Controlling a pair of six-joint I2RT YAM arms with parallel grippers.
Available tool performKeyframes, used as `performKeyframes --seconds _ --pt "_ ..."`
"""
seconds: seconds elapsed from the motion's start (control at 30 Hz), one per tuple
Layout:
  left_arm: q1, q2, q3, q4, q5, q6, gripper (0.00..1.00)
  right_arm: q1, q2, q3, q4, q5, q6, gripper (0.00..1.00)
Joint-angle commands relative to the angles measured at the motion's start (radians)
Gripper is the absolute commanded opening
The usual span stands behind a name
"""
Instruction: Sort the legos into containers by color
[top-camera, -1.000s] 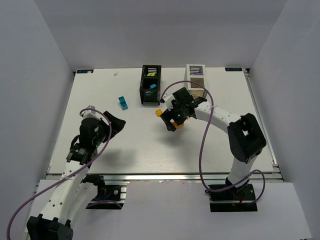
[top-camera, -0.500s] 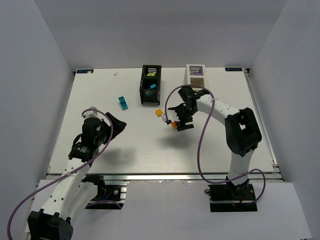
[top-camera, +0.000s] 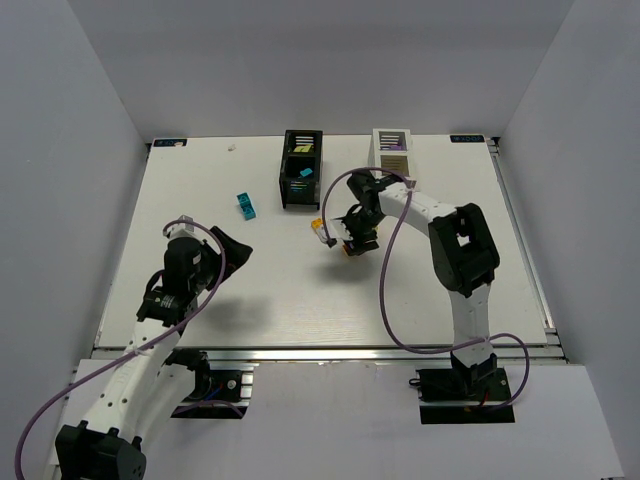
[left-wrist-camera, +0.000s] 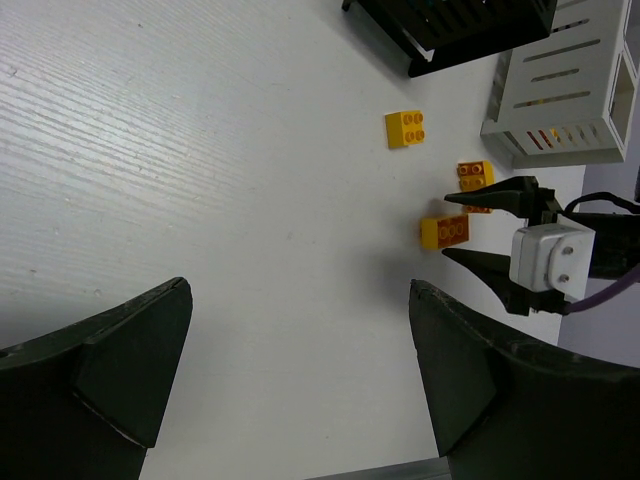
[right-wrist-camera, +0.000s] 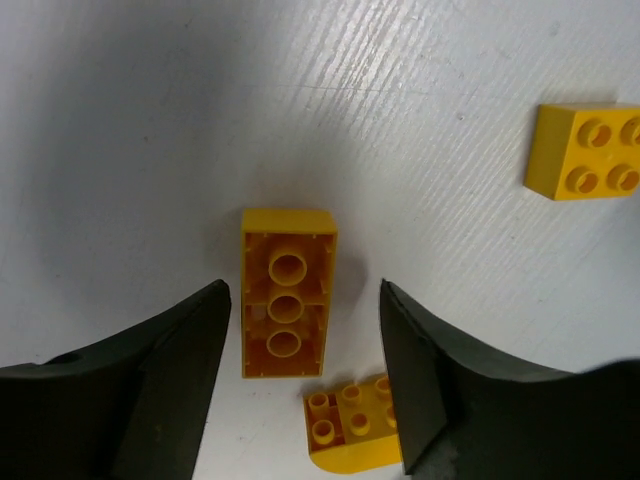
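the step in hand is the pick of the orange-yellow rectangular plastic brick (right-wrist-camera: 288, 300), which lies upside down on the white table (right-wrist-camera: 110, 110), its hollow underside and three tubes facing up. to do it well, the right gripper (right-wrist-camera: 303, 290) should come down with its fingers squared to the brick's two long walls and centred along its length, then pinch firmly but not hard, since the thin open walls look likely to flex or let the brick twist out; a straight lift should come before any swing toward the white slatted box (top-camera: 392, 150), where orange seems to show through the slats. the main hazard is the curved orange plastic piece (right-wrist-camera: 352, 428), which sits just beside the brick's near end and close to the finger on the right of the wrist view, so that finger could catch or drag it. the right gripper is open: its jaws stand one on each side of the brick, a narrow strip of bare table showing on both sides, nothing gripped. a yellow square plastic brick (right-wrist-camera: 588, 150) lies well apart to the upper right. the left gripper (left-wrist-camera: 298, 292) hovers over bare table, jaws spread wide and empty, well apart from the black slatted box (top-camera: 301, 168)
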Motion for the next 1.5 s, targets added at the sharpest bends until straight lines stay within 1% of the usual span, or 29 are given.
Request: performKeyframes --seconds 0.0,0.03,0.07,0.13,0.17,0.3,0.37,0.4,0.43,0.47,0.5,0.53,0.6,0.63,0.67,0.7,0.73,0.77,0.83,0.87,0.97,1.07,1.1,1.13,1.27,1.3,1.37,1.4,1.47 --pt "0.003 -0.001 -0.007 0.013 -0.012 -0.004 0.98 0.002 0.025 0.046 -0.033 -0.022 0.029 0.65" --pt "0.003 0.0 -0.005 0.011 -0.012 -0.004 0.98 0.002 0.033 0.054 -0.041 -0.018 0.032 0.61" --pt "0.003 0.0 -0.007 0.011 -0.012 -0.004 0.98 0.002 0.048 0.067 -0.048 -0.016 0.035 0.53" --pt "0.003 0.0 -0.008 0.013 -0.012 -0.005 0.98 0.002 0.056 0.075 -0.065 -0.014 0.049 0.45" --pt "0.001 0.002 -0.007 0.014 -0.01 -0.007 0.98 0.002 0.056 0.074 -0.067 -0.016 0.055 0.38" --pt "0.003 0.002 -0.011 0.02 -0.012 -0.008 0.98 -0.001 0.024 0.058 -0.067 -0.034 0.083 0.28" --pt "0.003 0.002 -0.015 0.023 -0.012 -0.01 0.98 -0.004 -0.024 0.057 -0.056 -0.077 0.148 0.19" --pt "0.003 0.0 -0.018 0.026 -0.012 -0.01 0.98 -0.007 -0.058 0.063 -0.038 -0.109 0.234 0.07" --pt "0.001 0.0 -0.022 0.028 -0.012 -0.01 0.98 -0.012 -0.076 0.072 -0.032 -0.132 0.276 0.02" --pt "0.001 -0.001 -0.025 0.034 -0.012 -0.011 0.98 -0.019 -0.096 0.08 -0.028 -0.166 0.306 0.01" --pt "0.003 -0.003 -0.028 0.037 -0.009 -0.011 0.98 -0.042 -0.143 0.084 0.014 -0.232 0.345 0.0" --pt "0.003 -0.003 -0.037 0.042 -0.008 -0.013 0.98 -0.053 -0.167 0.083 0.054 -0.252 0.467 0.0" --pt "0.003 -0.003 -0.044 0.055 -0.001 -0.015 0.98 -0.096 -0.228 0.081 0.106 -0.3 0.555 0.0" --pt "0.003 0.0 -0.047 0.062 0.001 -0.016 0.98 -0.111 -0.246 0.075 0.192 -0.301 0.681 0.0" --pt "0.003 0.002 -0.051 0.069 0.004 -0.016 0.98 -0.151 -0.268 0.066 0.247 -0.3 0.742 0.0" --pt "0.003 0.009 -0.054 0.082 0.011 -0.018 0.98 -0.174 -0.3 0.045 0.346 -0.295 0.852 0.0" --pt "0.003 0.011 -0.054 0.082 0.014 -0.018 0.98 -0.197 -0.314 0.031 0.402 -0.288 0.853 0.0" --pt "0.003 0.015 -0.059 0.091 0.019 -0.018 0.98 -0.249 -0.329 0.017 0.453 -0.277 0.968 0.0" --pt "0.001 0.022 -0.065 0.102 0.03 -0.019 0.98 -0.292 -0.352 -0.017 0.539 -0.252 1.049 0.0" --pt "0.001 0.026 -0.068 0.114 0.033 -0.021 0.98 -0.326 -0.358 -0.029 0.617 -0.239 1.114 0.0" --pt "0.003 0.031 -0.084 0.137 0.044 -0.027 0.98 -0.375 -0.362 -0.057 0.72 -0.223 1.17 0.0" --pt "0.001 0.034 -0.091 0.144 0.051 -0.03 0.98 -0.392 -0.308 -0.023 0.739 -0.231 1.189 0.0" --pt "0.001 0.035 -0.091 0.145 0.051 -0.03 0.98 -0.395 -0.293 -0.011 0.745 -0.226 1.216 0.05" --pt "0.001 0.034 -0.091 0.143 0.053 -0.031 0.98 -0.398 -0.279 0.003 0.754 -0.216 1.241 0.07" --pt "0.003 0.025 -0.094 0.138 0.051 -0.038 0.98 -0.409 -0.187 0.089 0.771 -0.162 1.333 0.1" --pt "0.001 0.017 -0.097 0.138 0.051 -0.039 0.98 -0.409 -0.153 0.124 0.765 -0.156 1.342 0.11" --pt "0.003 0.011 -0.103 0.137 0.051 -0.042 0.98 -0.409 -0.13 0.143 0.766 -0.145 1.353 0.13" --pt "0.001 0.009 -0.107 0.138 0.048 -0.045 0.98 -0.409 -0.113 0.149 0.769 -0.136 1.353 0.18" --pt "0.003 0.008 -0.108 0.135 0.048 -0.047 0.98 -0.409 -0.101 0.149 0.771 -0.123 1.344 0.25"
